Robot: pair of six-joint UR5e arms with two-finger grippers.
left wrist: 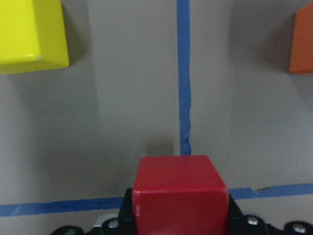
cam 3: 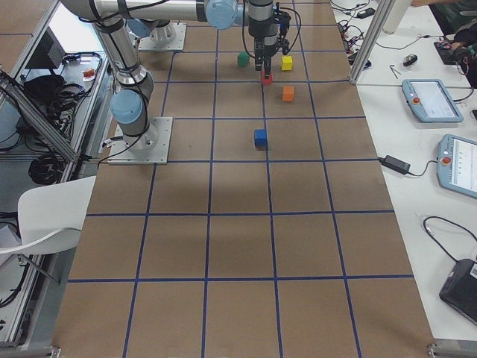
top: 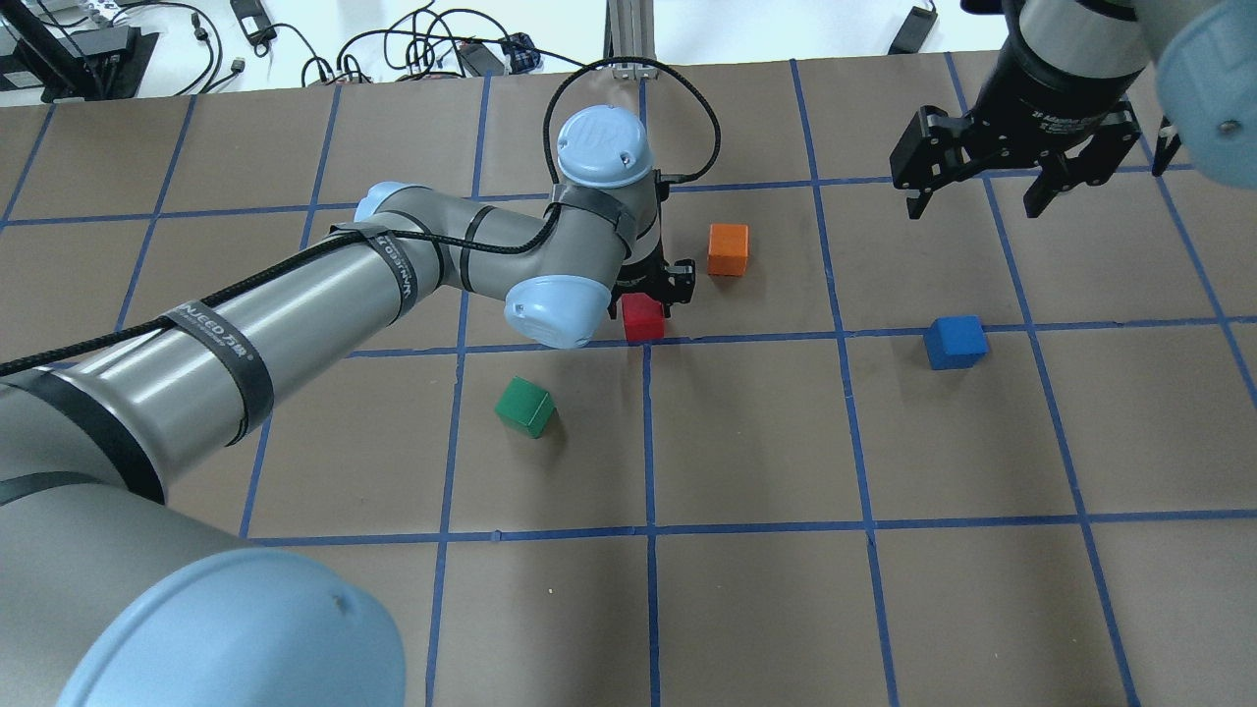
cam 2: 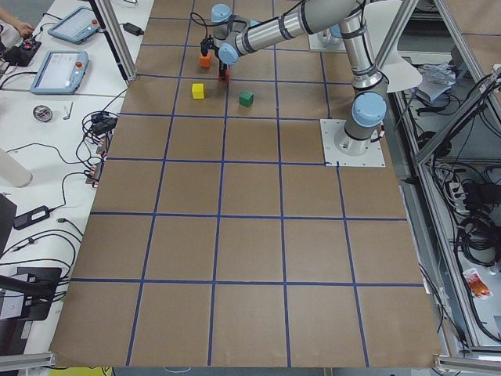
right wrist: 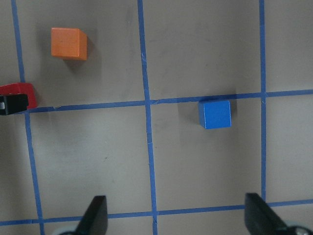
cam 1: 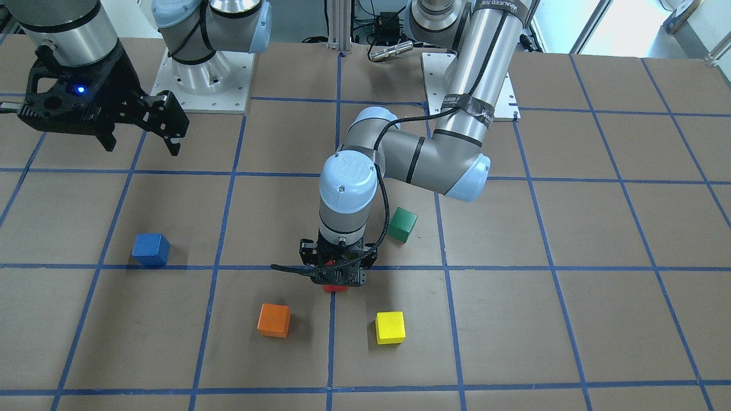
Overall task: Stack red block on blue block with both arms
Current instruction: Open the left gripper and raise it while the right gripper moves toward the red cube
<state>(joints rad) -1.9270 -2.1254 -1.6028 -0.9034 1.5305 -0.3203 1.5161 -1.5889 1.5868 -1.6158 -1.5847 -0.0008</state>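
Reaching out over the middle of the table [top: 746,609], the left arm [top: 295,304] points its wrist straight down, with the left gripper [cam 1: 337,278] set over the red block [top: 643,317]. The wrist view shows the red cube filling the gap between the two black fingers [left wrist: 234,210], one on each side, as the gripper opens to release the block. The cube rests on the paper. It sits at a crossing of the blue tape lines [top: 845,393], between the orange block [top: 728,248] and the yellow block [cam 1: 390,327], apart from both. The green block [top: 525,407] lies nearer the robot's base, beside the left arm's elbow.

On the robot's right side, the right arm [top: 1065,49] holds the right gripper [top: 977,201] high above the table, its fingers spread wide with nothing between them and a blue light glowing on its body. The blue block [top: 954,342] lies flat on the table, well apart from the red one, just beside a tape line on the side toward the robot. It is untouched, and in the right wrist view it shows ahead of the spread fingertips.
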